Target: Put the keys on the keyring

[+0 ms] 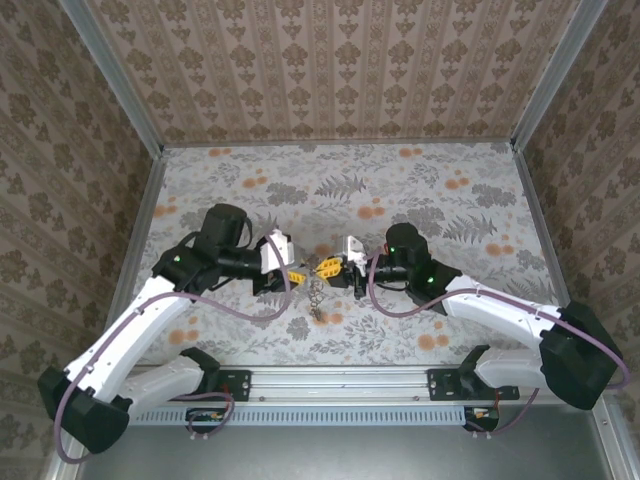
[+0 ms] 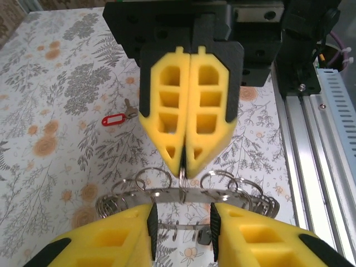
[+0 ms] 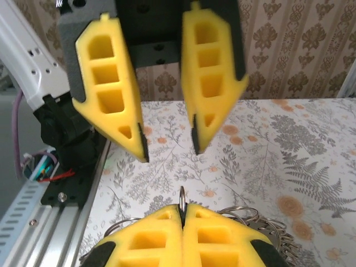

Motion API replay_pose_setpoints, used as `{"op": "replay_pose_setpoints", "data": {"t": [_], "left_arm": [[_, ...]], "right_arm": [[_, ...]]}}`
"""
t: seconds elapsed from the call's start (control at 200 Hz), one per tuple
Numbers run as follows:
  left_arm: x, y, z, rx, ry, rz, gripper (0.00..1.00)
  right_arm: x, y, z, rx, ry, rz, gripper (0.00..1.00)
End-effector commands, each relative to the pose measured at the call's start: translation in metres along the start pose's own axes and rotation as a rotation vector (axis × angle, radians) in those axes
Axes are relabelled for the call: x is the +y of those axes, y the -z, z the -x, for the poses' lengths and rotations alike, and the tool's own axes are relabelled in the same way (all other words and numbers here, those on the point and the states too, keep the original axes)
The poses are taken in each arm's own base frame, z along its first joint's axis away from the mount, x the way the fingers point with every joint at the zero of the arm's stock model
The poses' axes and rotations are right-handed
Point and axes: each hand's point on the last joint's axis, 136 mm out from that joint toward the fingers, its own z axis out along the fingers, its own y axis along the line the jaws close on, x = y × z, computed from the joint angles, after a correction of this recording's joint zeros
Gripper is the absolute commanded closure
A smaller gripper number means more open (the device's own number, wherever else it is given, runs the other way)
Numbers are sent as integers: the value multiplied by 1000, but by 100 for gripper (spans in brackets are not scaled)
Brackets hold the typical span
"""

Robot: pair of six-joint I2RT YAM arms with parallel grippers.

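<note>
The keyring (image 2: 167,194) (image 1: 317,298) is a metal band carrying several small split rings, with a black end piece below; it hangs above the table between the two grippers. My right gripper (image 3: 182,208) is shut on one upright small ring of the keyring (image 3: 245,214); the pinch shows in the left wrist view too (image 2: 183,172). My left gripper (image 2: 182,214) is open, with the band crossing just beyond its fingertips, and it faces the right gripper (image 3: 169,153). The key with its red tag (image 2: 114,119) lies flat on the table, apart from both grippers.
The floral tabletop (image 1: 440,200) is walled by patterned panels with metal corner posts. The aluminium rail (image 1: 340,385) with both arm bases runs along the near edge. Purple cables (image 1: 285,305) loop beside the arms.
</note>
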Motion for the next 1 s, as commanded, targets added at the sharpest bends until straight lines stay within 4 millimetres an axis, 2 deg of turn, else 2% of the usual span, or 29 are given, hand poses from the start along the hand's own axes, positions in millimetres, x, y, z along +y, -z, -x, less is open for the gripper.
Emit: {"op": "replay_pose_setpoints", "data": {"t": [0.0,0.125,0.455,0.68,0.755,0.79,0.905,0.995], "left_arm": [[3,1,-3,-15,-5,17,66],[1,-1,6,-64,7,-19,66],[2,0,26,-157,-22,-33,67],[1,-3,19,-144,-11,-48,78],[1,-3,19,-142,-15,-43,90],[2,-3,19,-142,-19,-39,100],[7,1,20,-122,-44,2,100],[11,5,19,-91,-86,48,100]], "right_arm": [[4,3,33,-138,5,33,100],[2,5,42,-191,5,24,100],[0,3,44,-207,15,20,100],[-1,4,53,-246,22,23,100],[0,3,54,-250,26,29,100],[1,3,54,-248,31,33,100],[5,4,45,-192,76,39,100],[11,5,20,-59,131,46,80]]}}
